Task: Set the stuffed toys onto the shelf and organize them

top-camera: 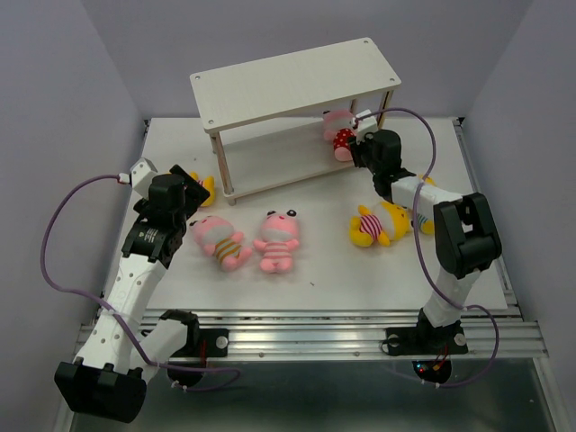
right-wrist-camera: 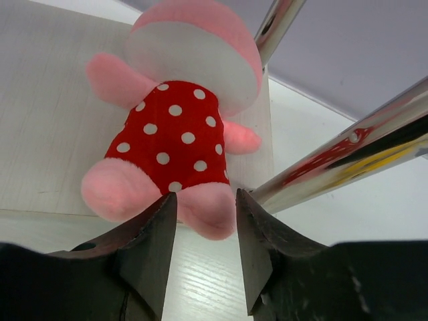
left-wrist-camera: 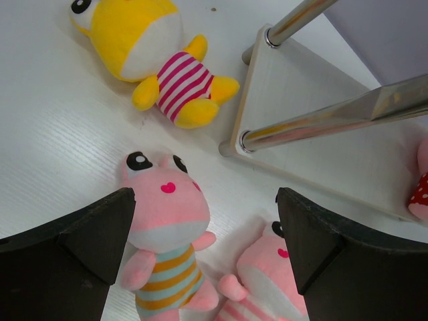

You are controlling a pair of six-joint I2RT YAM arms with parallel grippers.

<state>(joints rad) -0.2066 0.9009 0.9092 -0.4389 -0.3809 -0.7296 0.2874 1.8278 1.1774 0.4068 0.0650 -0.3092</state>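
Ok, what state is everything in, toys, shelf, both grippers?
Off-white two-tier shelf: upright, top board bare.
Pink plush toy in red polka-dot shirt: on the lower board.
Two striped pink plush toys: lying on table.
Yellow plush toys: lying on table.
Left gripper: open, empty.
Right gripper: flanking polka-dot toy's foot, grip unclear.

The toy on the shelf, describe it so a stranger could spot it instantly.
Find the off-white two-tier shelf at the back of the table. At the right end of its lower board is a pink toy. Its shirt is red with white polka dots; the two pink toys on the table wear stripes.
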